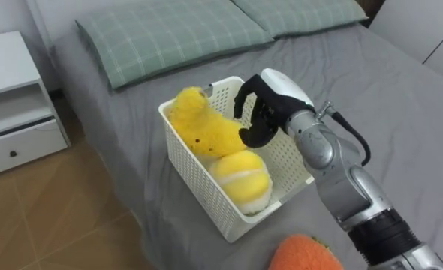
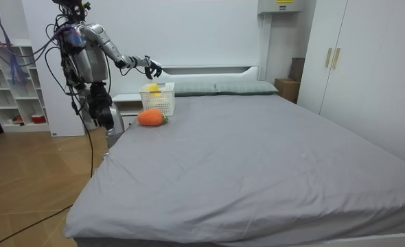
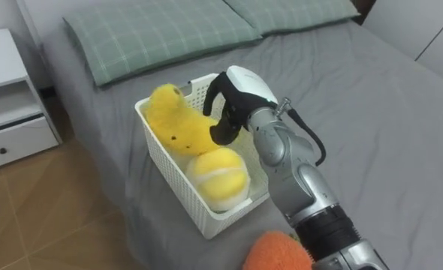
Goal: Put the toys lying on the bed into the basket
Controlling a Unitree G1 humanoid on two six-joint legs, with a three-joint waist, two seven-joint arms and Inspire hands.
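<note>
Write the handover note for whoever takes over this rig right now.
Right hand: over the white basket, fingers loosely bent, just letting go of the long yellow plush toy.
Basket: on the grey bed, near the edge where the robot stands.
Done: long yellow plush toy and round yellow toy are in the basket.
Left: orange plush toy lies on the bed beside the basket, on the robot's side. It probably goes in next.
</note>
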